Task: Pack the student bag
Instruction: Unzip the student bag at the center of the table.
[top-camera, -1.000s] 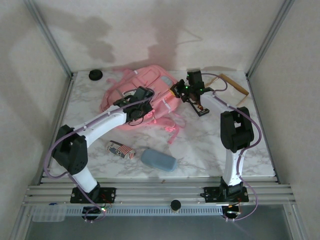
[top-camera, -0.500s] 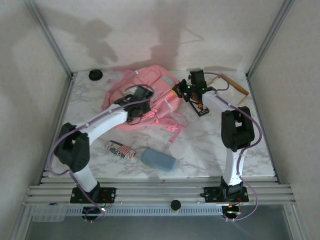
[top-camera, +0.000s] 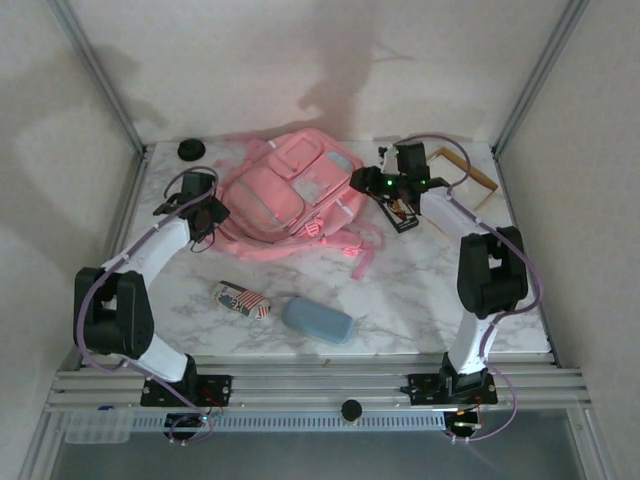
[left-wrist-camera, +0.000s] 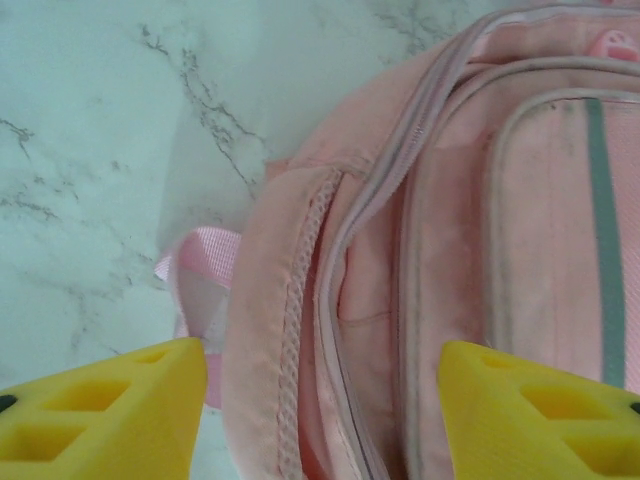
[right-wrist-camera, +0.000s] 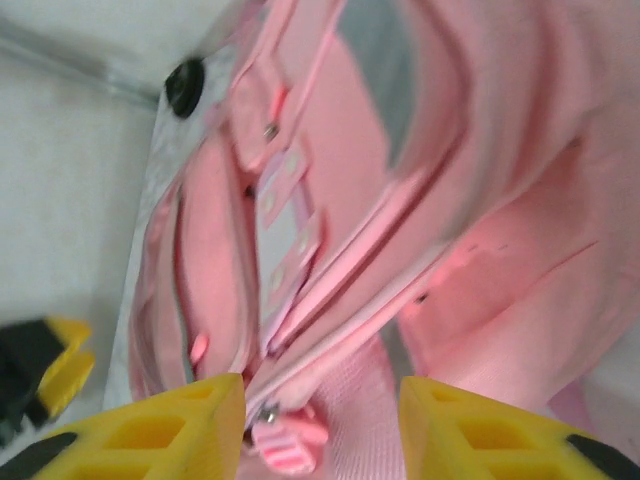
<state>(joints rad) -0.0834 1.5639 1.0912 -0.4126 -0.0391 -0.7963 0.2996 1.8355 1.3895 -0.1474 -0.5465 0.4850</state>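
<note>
Student bag (top-camera: 290, 190) lies between left fingers (left-wrist-camera: 100, 400) and right fingers (right-wrist-camera: 150, 430), both spread, empty.

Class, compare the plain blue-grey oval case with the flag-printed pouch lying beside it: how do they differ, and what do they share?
The blue-grey oval case is one plain colour; the flag-printed pouch carries red, white and blue stripes. The case looks bigger than the pouch and lies to its right. Both lie flat on the marble table.

A blue-grey oval case (top-camera: 317, 320) lies on the marble table (top-camera: 400, 300). A flag-patterned pouch (top-camera: 241, 299) sits just left of the case. Well beyond the case, a black round object (top-camera: 191, 150) lies to the left and a shallow brown box (top-camera: 465, 170) to the right.
</note>
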